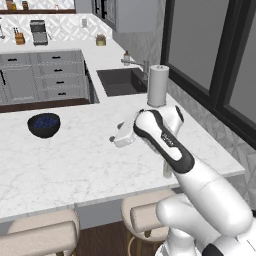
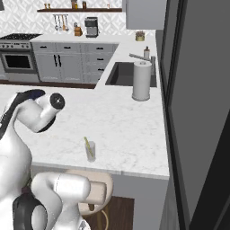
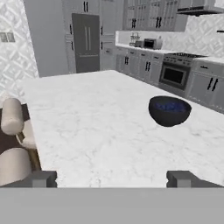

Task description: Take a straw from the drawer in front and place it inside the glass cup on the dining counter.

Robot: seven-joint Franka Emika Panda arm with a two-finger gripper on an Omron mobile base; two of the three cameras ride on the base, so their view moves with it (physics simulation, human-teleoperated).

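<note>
The fingers (image 3: 43, 179) of the gripper (image 3: 112, 179) stand spread wide with nothing between them, low over the dining counter (image 3: 100, 131); the dark blue bowl (image 3: 169, 110) lies ahead of the right-hand tip. The straw (image 2: 86, 145) leans inside the glass cup (image 2: 90, 151), near the counter's front edge; the task looks done. It seems light, stiff and slippery, the cup fragile; a pinch at mid-length would suit it. The right base view shows cup and straw; the hand view instead shows the open tips and the stools (image 3: 12, 116) beside them.
</note>
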